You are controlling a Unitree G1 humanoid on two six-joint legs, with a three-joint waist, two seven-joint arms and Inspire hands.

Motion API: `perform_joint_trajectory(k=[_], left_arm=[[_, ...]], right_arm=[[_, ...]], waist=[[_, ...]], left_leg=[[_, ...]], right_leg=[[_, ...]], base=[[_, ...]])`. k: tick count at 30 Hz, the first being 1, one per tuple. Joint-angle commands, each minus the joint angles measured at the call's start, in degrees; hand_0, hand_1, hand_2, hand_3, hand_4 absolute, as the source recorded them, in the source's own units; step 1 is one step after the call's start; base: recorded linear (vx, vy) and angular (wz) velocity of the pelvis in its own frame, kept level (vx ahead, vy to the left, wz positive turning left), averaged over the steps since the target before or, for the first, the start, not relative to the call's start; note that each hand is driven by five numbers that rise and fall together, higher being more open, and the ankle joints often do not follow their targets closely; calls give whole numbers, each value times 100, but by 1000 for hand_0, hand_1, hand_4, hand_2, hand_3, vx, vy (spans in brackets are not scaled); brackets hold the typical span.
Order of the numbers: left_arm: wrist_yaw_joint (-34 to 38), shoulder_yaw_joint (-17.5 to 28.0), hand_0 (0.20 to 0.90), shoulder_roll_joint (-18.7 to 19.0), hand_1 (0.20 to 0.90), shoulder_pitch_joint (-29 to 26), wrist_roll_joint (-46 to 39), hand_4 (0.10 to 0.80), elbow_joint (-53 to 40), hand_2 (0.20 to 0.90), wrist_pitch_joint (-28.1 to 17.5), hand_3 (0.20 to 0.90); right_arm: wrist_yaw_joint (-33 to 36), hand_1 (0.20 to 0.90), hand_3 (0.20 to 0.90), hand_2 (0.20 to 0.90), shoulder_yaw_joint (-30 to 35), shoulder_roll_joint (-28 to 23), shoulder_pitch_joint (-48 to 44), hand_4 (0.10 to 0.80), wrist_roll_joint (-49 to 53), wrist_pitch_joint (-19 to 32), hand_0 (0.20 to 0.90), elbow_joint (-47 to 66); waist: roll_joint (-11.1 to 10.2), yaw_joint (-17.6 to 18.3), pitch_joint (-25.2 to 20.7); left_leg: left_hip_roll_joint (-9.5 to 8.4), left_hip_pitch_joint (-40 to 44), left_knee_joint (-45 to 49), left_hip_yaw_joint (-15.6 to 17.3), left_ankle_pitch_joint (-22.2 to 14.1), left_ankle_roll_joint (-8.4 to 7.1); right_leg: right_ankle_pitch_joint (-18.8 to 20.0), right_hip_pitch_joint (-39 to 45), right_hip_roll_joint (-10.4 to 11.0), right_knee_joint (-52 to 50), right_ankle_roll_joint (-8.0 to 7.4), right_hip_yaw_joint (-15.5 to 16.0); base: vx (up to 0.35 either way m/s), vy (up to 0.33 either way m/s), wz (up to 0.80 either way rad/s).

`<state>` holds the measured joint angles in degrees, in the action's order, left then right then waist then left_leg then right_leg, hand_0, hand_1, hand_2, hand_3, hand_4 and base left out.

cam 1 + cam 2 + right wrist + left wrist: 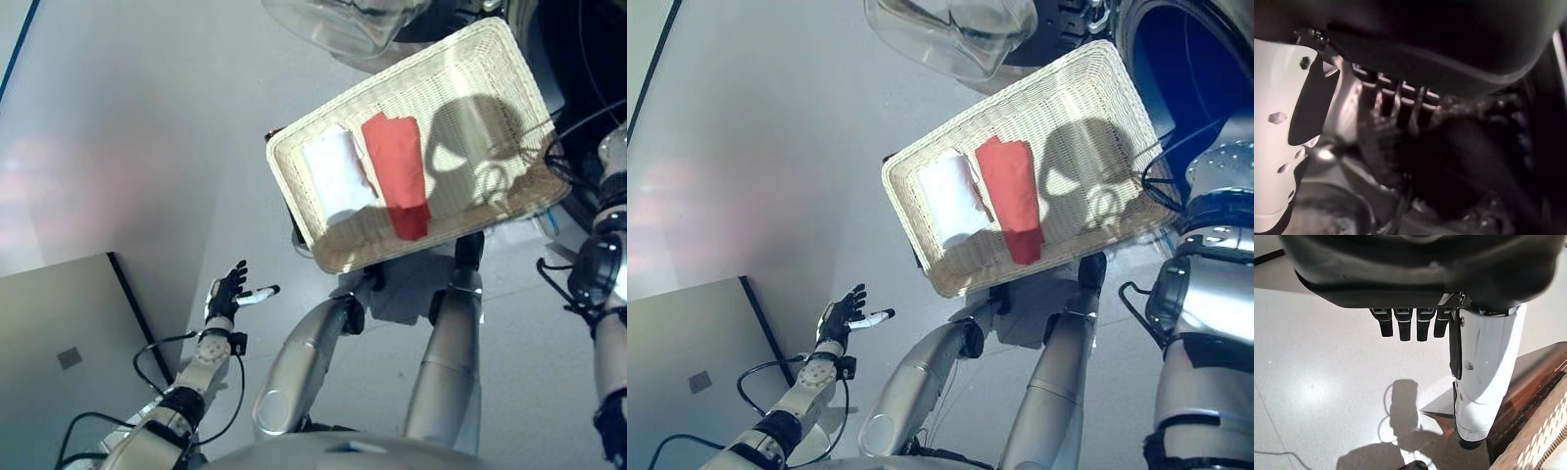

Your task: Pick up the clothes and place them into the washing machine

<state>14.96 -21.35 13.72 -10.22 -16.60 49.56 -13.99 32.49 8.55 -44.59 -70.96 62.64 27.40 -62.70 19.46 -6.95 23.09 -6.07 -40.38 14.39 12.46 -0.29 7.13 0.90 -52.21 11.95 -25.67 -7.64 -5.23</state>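
Observation:
The wicker basket point(294, 186) holds a folded white cloth point(336, 174) and a red cloth point(397, 171) side by side; its right half is bare. My left hand point(227, 292) hangs open low at the left, well away from the basket, holding nothing; its wrist view shows straight fingers point(1400, 323) over the floor. My right arm reaches up at the right edge toward the washing machine's opening point(1176, 49). In the right wrist view my right hand point(1396, 103) is inside the dark drum with straight fingers, and a dark mass lies past them.
The machine's clear round door point(950, 29) stands open above the basket. The dark brown box point(1542, 367) and the basket's corner point(1547, 440) show beside my left thumb. A grey panel point(59, 343) lies on the floor at the lower left.

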Motion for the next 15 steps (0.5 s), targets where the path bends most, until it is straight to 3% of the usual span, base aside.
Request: perform_joint_trajectory(k=[1, 10, 15], left_arm=[[155, -14, 900, 137, 900, 410, -133, 800, 496, 900, 34, 900], [-48, -138, 900, 38, 900, 245, -234, 800, 761, 900, 95, 900], [1, -140, 900, 200, 900, 216, -47, 800, 668, 900, 72, 900]], right_arm=[[-364, 900, 900, 900, -527, -227, 26, 800, -198, 282, 900, 335], [-844, 900, 900, 900, -443, 1058, 729, 800, -8, -197, 900, -448], [-996, 900, 900, 900, -1209, 1254, 917, 800, -1197, -1217, 900, -1397]], waist=[[341, -57, -760], [6, -60, -609], [-310, -138, -501]], left_leg=[[94, 92, -36, -301, -48, -735], [171, 307, -236, -476, 154, -793], [237, 488, -419, -669, 334, -857]], right_leg=[[0, 473, -360, 274, 286, 421], [217, 976, -417, 788, 295, 683], [351, 1364, -394, 1111, 313, 981]], base=[[-21, -38, 5], [-22, -69, 10], [-16, -127, 24]])
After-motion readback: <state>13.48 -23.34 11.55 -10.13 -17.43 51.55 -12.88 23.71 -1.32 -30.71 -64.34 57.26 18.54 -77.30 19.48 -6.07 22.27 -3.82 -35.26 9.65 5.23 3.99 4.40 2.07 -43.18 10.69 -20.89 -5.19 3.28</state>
